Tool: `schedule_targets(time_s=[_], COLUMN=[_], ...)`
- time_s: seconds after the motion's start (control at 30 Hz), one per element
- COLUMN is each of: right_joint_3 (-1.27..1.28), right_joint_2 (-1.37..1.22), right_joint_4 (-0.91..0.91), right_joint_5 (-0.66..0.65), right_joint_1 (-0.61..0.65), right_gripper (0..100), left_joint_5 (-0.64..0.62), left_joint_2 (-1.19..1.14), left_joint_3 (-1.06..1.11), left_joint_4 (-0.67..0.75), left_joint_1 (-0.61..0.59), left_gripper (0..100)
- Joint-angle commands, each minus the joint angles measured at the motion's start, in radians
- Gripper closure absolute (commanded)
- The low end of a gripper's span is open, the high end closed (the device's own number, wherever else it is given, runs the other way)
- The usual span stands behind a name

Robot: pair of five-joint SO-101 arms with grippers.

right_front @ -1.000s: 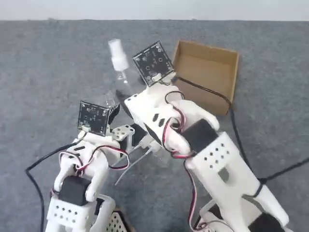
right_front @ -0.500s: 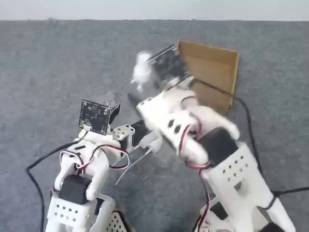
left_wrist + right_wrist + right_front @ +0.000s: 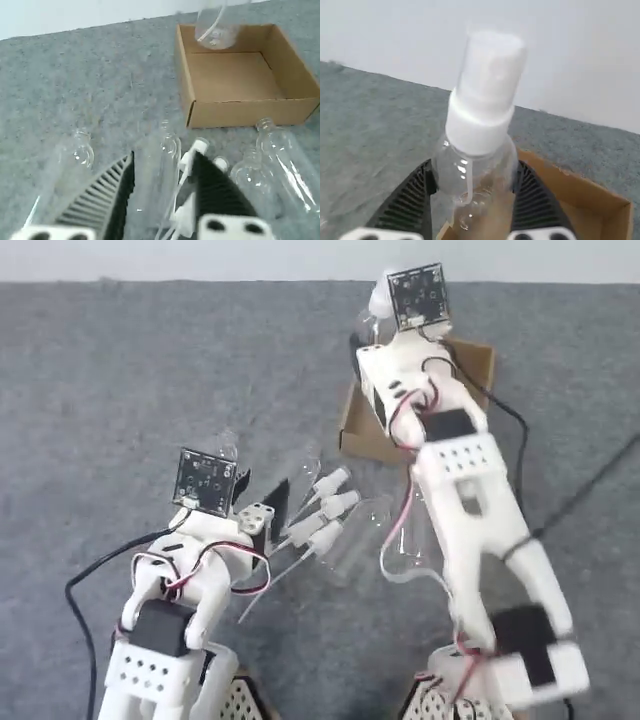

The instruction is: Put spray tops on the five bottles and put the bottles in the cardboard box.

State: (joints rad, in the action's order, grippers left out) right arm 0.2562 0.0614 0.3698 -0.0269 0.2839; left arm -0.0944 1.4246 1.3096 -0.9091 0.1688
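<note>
Right jaws pinching bottle (image 3: pixel 474 182) (capped), left parted

Bottle (image 3: pixel 472 175) above box (image 3: pixel 250 112), spray tops (image 3: pixel 330 505) before it

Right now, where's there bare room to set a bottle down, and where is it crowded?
The cardboard box floor is bare, under the capped bottle the right gripper holds. The grey mat left of the box is free too. Crowded: between the arms, spray tops and open bottles by the left gripper.
</note>
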Motion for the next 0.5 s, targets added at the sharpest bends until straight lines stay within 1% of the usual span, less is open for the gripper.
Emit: schedule_targets(time_s=[0.0,0.13,0.47], right_joint_3=[-0.158,-0.285,-0.539], right_joint_2=[-0.108,-0.26,-0.555], right_joint_4=[-0.096,-0.107,-0.108], right_joint_5=[-0.017,-0.017,-0.014], right_joint_1=[-0.048,-0.073,-0.096], right_gripper=[99.3,99.3,99.3], left_joint_5=[0.006,0.006,0.006], left_joint_2=[0.018,0.018,0.018], left_joint_3=[-0.008,-0.008,0.001], left_joint_4=[0.002,0.002,0.002], left_joint_1=[0.005,0.005,0.005], left_gripper=[93,97,97])
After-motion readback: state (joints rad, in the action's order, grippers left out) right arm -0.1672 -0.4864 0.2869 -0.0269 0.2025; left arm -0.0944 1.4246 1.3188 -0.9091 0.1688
